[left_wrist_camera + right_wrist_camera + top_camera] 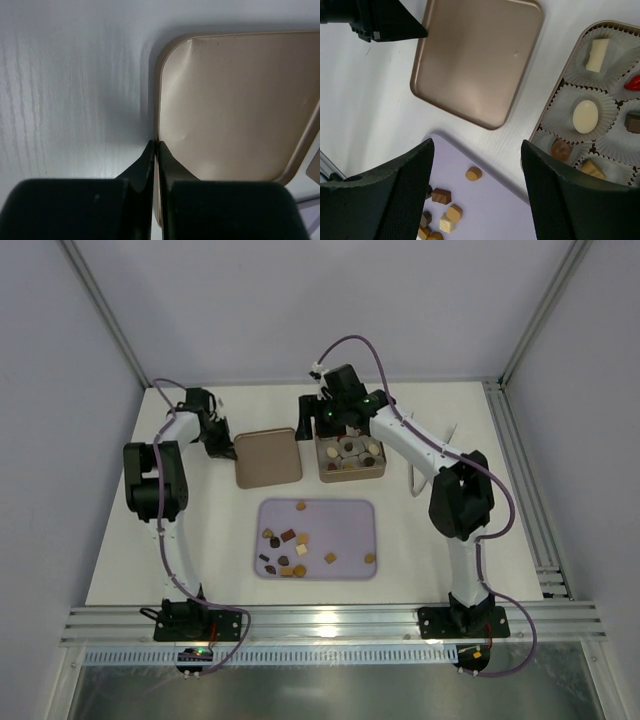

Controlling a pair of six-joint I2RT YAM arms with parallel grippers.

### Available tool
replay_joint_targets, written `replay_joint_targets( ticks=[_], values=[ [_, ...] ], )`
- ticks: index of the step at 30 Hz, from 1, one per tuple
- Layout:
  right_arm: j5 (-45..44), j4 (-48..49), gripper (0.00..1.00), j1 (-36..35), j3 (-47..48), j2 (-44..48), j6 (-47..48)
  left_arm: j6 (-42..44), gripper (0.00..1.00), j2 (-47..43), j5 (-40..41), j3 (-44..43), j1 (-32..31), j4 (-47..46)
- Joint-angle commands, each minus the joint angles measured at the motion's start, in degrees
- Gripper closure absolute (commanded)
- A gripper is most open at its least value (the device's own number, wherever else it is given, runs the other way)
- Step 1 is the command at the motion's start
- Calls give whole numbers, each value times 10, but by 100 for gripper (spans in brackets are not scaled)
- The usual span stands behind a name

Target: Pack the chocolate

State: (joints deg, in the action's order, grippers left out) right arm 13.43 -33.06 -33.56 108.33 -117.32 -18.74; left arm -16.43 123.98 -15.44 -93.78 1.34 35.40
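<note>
Several small chocolates [288, 543] in dark brown, caramel and cream lie loose on a lavender tray [345, 525]; the right wrist view shows some [441, 195]. The gold-brown tin [352, 480] holds white paper cups with a cream oval [585, 116], a cream bar [597, 55], a red piece [633, 82] and brown ones. My right gripper [335, 420] hovers over the tin's far left edge; in its wrist view it [476, 150] is open and empty. My left gripper [155, 145] is shut on the left rim of the flat tin lid [268, 457].
The lid [477, 57] lies flat on the white table between the left gripper [395, 22] and the tin [555, 105]. The tray [520, 220] sits in front of both. Metal frame rails run along the table's right and near edges.
</note>
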Motion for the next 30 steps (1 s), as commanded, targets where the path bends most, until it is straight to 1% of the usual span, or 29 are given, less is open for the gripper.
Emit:
replay_joint_targets(
  ticks=[1, 6, 19, 30],
  values=[
    [17, -14, 29, -1, 49, -15, 10, -33, 100, -58, -41, 14, 13, -10],
    [18, -31, 29, -2, 91, -48, 9, -55, 100, -79, -76, 23, 27, -9],
    [7, -36, 29, -20, 135, -107, 7, -64, 100, -124, -112, 54, 45, -4],
    [1, -26, 28, -19, 155, -137, 2, -72, 100, -162, -136, 77, 52, -3]
  ],
)
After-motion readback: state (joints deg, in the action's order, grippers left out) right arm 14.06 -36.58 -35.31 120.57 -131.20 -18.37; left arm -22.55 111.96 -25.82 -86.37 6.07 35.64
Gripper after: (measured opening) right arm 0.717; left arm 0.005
